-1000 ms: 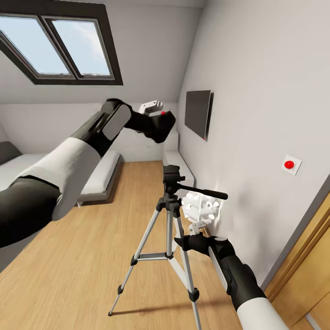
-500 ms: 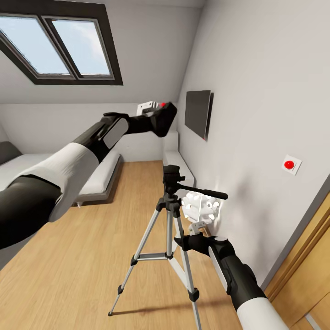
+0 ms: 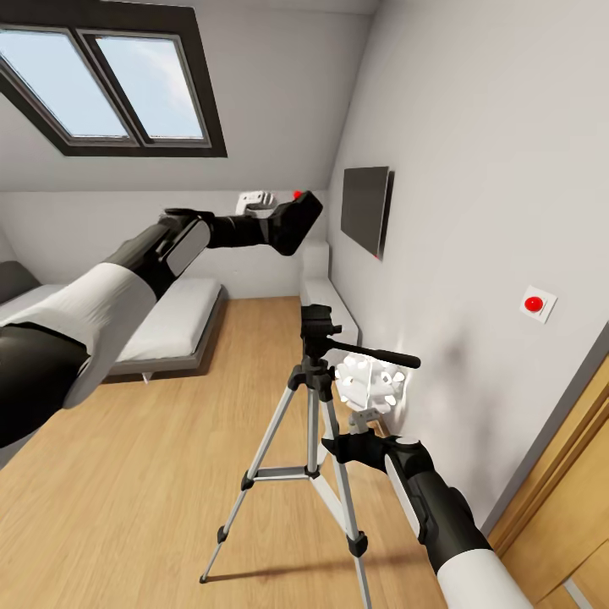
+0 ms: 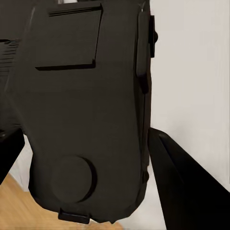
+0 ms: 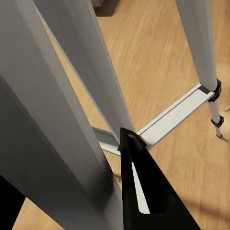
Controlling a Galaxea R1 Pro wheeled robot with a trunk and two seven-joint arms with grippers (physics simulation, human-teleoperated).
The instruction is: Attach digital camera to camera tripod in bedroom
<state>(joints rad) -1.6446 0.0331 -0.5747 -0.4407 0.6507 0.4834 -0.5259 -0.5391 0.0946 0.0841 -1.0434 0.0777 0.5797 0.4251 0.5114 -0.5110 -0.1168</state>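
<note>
black-and-white arms, black wrist housing

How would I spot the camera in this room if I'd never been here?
Find the dark screen on the right-hand wall; just to its left, at the same height, the left gripper holds the camera up in the air, above the tripod. It is a chunky black block with one small red button on top.

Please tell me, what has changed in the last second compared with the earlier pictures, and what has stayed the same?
The left arm has straightened, and the left gripper has carried the digital camera a little higher in the head view, while keeping its hold on it. The camera's tilt has changed too. The camera tripod has not moved, and the right gripper stays beside its upper legs.
</note>
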